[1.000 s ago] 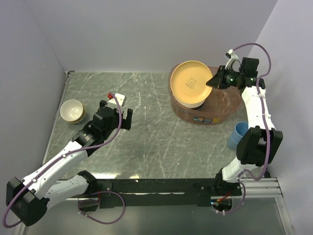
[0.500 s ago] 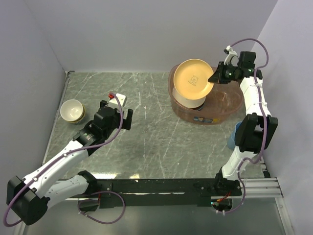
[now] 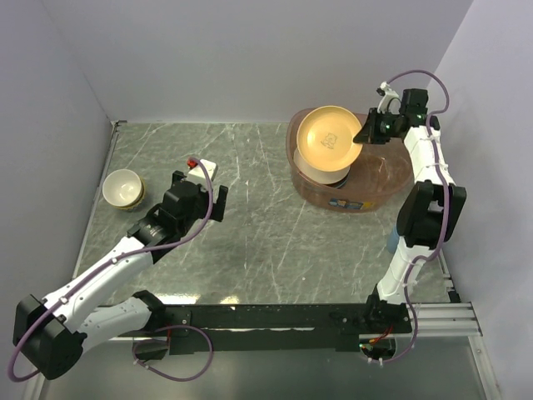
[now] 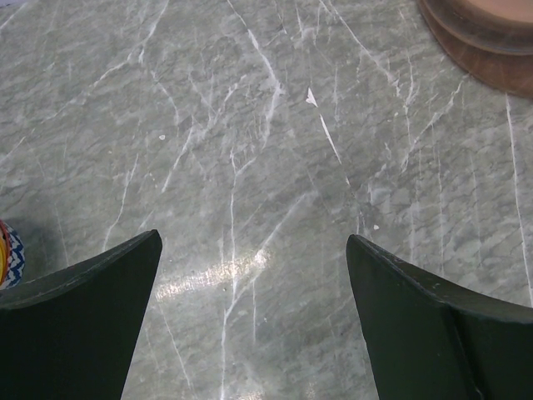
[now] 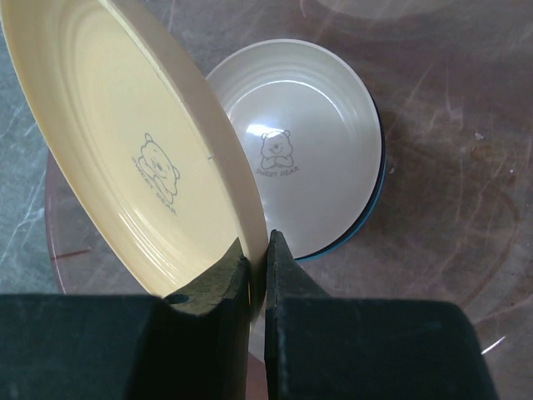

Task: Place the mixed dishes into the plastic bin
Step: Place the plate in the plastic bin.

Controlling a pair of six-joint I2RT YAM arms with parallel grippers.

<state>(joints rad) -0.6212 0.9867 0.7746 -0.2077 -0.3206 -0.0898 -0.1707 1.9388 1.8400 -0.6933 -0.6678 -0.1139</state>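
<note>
Marbled counter (image 3: 275, 217): right end effector (image 5: 265, 250) pinches yellow-orange plate (image 5: 125, 142) above plastic bin (image 3: 383, 196), white plate (image 5: 308, 142) already beneath; left end effector (image 4: 254, 275) gapes empty, cream bowl (image 3: 123, 187) to its left not yet binned.

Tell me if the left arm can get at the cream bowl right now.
Probably yes. The left gripper is open over the table, and the small cream bowl sits just to its left with nothing visible between them; the wall close beside it may cramp the approach.

Mid-frame, the tabletop (image 3: 283, 225) lies open; stacked bowls (image 3: 123, 188) block the left edge, and a tilted plate (image 3: 329, 140) covers the tub's (image 3: 391, 187) left half.
</note>
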